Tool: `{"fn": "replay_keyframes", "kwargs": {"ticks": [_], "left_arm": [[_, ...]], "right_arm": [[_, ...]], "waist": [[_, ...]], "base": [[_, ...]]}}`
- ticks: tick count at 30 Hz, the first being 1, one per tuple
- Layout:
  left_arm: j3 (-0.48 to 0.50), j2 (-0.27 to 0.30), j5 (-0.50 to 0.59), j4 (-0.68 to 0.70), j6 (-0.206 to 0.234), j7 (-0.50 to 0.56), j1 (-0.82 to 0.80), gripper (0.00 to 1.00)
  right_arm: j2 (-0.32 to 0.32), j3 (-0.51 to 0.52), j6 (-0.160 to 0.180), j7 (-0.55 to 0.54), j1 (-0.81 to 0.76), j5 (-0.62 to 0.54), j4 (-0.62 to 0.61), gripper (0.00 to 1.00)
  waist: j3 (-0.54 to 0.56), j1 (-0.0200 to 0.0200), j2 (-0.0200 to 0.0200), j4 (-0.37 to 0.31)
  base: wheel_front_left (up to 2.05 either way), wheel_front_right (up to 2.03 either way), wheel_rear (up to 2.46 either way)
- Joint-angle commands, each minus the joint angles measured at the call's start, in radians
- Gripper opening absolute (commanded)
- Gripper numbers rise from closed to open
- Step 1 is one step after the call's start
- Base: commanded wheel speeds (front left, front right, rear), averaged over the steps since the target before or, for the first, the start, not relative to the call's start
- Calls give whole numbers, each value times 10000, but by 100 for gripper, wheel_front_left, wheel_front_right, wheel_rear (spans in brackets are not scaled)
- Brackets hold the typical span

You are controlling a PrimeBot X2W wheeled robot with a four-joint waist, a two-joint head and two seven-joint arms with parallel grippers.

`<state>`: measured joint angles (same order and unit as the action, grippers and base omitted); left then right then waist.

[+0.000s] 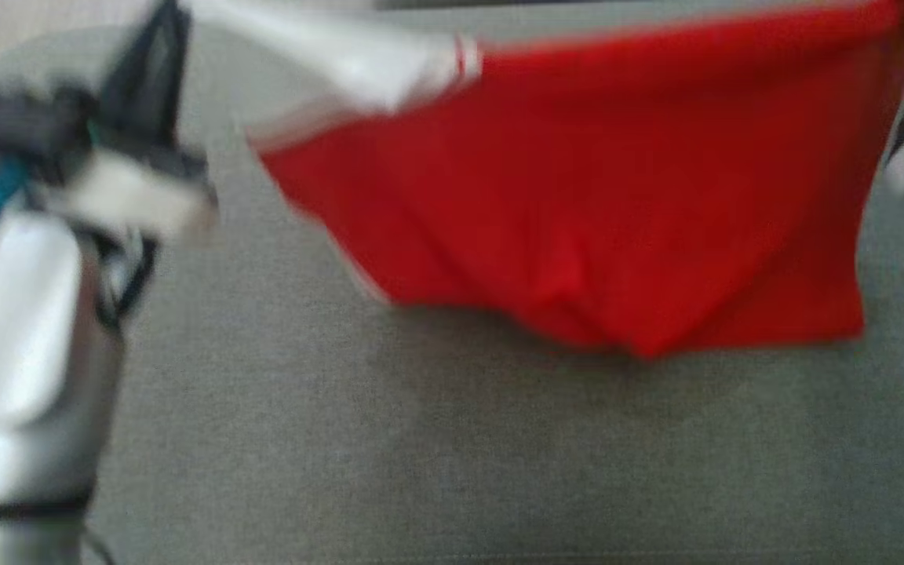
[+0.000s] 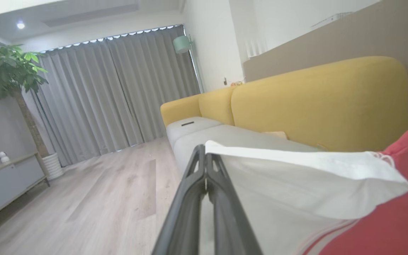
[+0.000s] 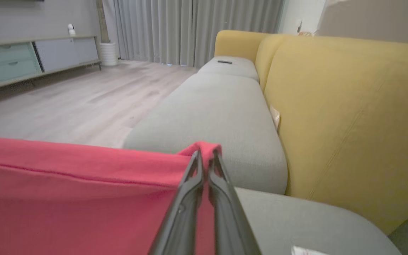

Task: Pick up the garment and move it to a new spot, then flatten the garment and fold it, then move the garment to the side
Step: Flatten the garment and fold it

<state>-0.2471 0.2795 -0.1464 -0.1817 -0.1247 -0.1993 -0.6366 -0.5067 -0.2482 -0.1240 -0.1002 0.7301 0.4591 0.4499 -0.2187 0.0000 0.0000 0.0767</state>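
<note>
Red shirt stretched between the two tools above the grey seat cushion of a sofa. The head view is blurred. In it the shirt's upper edge runs almost level across the top of the frame and the body hangs down to a creased lower edge, with a soft shadow on the cushion beneath. Whether the lower edge touches the cushion cannot be told.

Left tool: both dark fingers are pressed together, with the edge of the shirt's white sleeve caught just beside their tips. Thin red stripes mark the sleeve where it joins the red body. In the head view this tool lies at the upper left, above the pale forearm.

Right tool: the fingers are closed on a small raised fold of red fabric at the shirt's upper edge. The cloth falls away to the left of that view.

Surroundings: the yellow backrest rises behind the grey cushions. A small dark flat object lies on the farthest cushion. Beyond the sofa are a pale wooden floor, grey curtains, a potted plant and a low sideboard against the wall.
</note>
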Motion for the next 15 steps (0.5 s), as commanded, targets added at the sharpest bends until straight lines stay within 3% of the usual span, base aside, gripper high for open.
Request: {"fn": "replay_keyframes", "kwargs": {"ticks": [1,7,11,15], "left_arm": [[295,492,-149,58,-39,160,-1251,0],[-578,1017,-365,-2153,-55,119,-5527,0],[-522,928,-36,-3586,52,-426,-7887,0],[-470,750,410,-3904,343,-612,-9561,0]], "right_arm": [[-88,34,-67,-236,692,211,-454,0],[111,114,-67,-825,3877,298,168,0],[426,193,-67,-187,5813,-339,1186,0],[570,270,-67,524,7153,-918,1954,0]], "waist": [[-433,0,0,-134],[-1808,0,0,-448],[-2341,0,0,-652],[-2716,0,0,-711]], "base": [[0,0,0],[0,0,0],[0,0,0],[0,0,0]]}}
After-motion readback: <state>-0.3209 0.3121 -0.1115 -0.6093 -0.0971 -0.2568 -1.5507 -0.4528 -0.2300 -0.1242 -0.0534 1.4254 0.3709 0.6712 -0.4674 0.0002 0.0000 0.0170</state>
